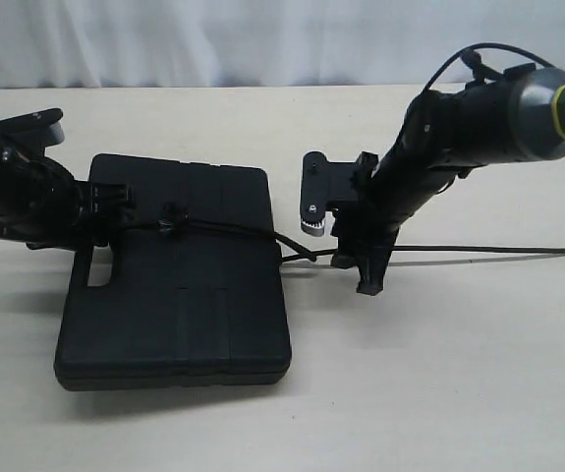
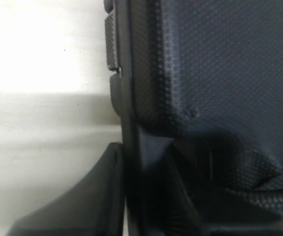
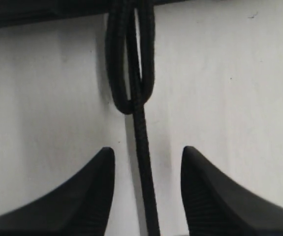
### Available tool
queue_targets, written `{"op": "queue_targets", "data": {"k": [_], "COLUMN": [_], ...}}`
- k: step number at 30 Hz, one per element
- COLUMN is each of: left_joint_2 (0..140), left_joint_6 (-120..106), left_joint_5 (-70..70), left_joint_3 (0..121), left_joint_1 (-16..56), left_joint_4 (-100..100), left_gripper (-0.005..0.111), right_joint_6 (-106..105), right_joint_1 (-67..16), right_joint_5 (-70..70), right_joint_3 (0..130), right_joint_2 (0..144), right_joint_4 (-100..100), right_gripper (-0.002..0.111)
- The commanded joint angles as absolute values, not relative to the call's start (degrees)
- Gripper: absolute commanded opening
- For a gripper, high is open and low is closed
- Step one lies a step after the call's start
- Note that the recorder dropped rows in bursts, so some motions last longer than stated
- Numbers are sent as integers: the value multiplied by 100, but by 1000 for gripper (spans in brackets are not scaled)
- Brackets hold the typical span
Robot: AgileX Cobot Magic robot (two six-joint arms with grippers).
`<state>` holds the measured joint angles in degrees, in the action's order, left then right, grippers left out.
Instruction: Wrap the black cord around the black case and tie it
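Step in hand, as I judge it: mid-wrap, getting set to grab the free strand. The black case [image 1: 174,285] lies flat on the table [image 1: 439,393], handle slot [image 1: 96,272] on the left arm's side. The black cord [image 1: 225,228] lies across the case's far part, with a fuzzy lump [image 1: 171,221] on it near the left gripper [image 1: 110,204]. It leaves the case's right edge, doubles into a loop [image 3: 130,64] on the table, then one strand trails off past the right gripper [image 1: 359,267] to the right of the exterior view.

Cord long axis is left-right in the exterior view, free end pointing right. In the right wrist view it runs straight in between the fingers [image 3: 89,196], which stand moderately wide, both clear of the strand, holding nothing.

The left gripper sits low at the case's handle-side edge, one finger outside the edge by the wrist view. It's clamping the case's edge.

Next move likely calls for the right jaws to pinch that strand without snagging the loop, then haul it round or taut while the left steadies the case
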<state>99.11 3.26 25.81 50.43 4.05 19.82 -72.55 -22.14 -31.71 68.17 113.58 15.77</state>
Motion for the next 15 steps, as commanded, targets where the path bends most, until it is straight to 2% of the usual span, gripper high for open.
{"op": "queue_targets", "data": {"k": [1, 3, 5, 6, 7, 15], "left_joint_2": [9845, 9845, 9845, 9845, 9845, 9845], "left_joint_6": [265, 265, 265, 265, 265, 265], "left_joint_5": [2624, 2624, 2614, 2602, 2579, 2332], "left_joint_3": [5084, 5084, 5084, 5084, 5084, 5084], "left_joint_1": [397, 397, 397, 397, 397, 397], "left_joint_4": [2016, 2016, 2016, 2016, 2016, 2004], "left_gripper": [0, 0, 0, 0, 0, 0], "right_joint_6": [-7069, -6954, -6913, -6913, -6882, -6220], "right_joint_1": [-2214, -2214, -2214, -2214, -2214, -1764], "right_joint_5": [-2743, -2705, -2792, -2880, -2939, -3378], "right_joint_3": [6819, 6830, 6830, 6830, 6830, 6830], "right_joint_2": [11565, 11646, 11648, 11621, 11586, 10683], "right_joint_4": [1528, 1528, 1528, 1528, 1541, 1418], "right_gripper": [41, 37, 23, 9, 5, 4]}}
